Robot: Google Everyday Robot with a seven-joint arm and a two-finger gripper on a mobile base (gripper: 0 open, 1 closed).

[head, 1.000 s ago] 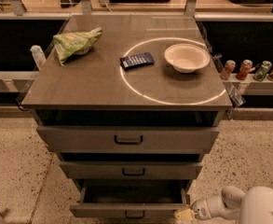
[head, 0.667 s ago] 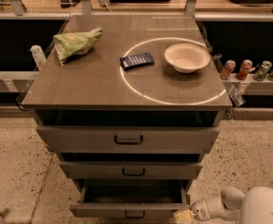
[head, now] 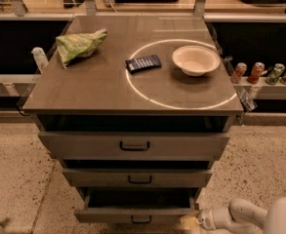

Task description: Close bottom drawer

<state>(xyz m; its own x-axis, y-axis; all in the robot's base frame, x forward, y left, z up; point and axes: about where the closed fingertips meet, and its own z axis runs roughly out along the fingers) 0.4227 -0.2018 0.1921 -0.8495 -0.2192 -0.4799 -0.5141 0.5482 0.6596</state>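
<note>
1. A glancing push is the chief risk. The tool (head: 190, 222) is placed at the right end of the bottom drawer (head: 132, 214), at 3 o'clock from its pull (head: 141, 220), so the drawer could be skewed and jammed on its runners.
2. With contact so far off-centre, the corner could be slipped past and the front left ajar.
3. Whether the tool is released or clenched cannot be told; contact with the front seems likely but is not certain.
4. The bottom drawer is seen at 6 o'clock in the view, lowest under the bench (head: 103, 87). It is grey and narrow-fronted, and is pulled out with its dark interior exposed.
</note>
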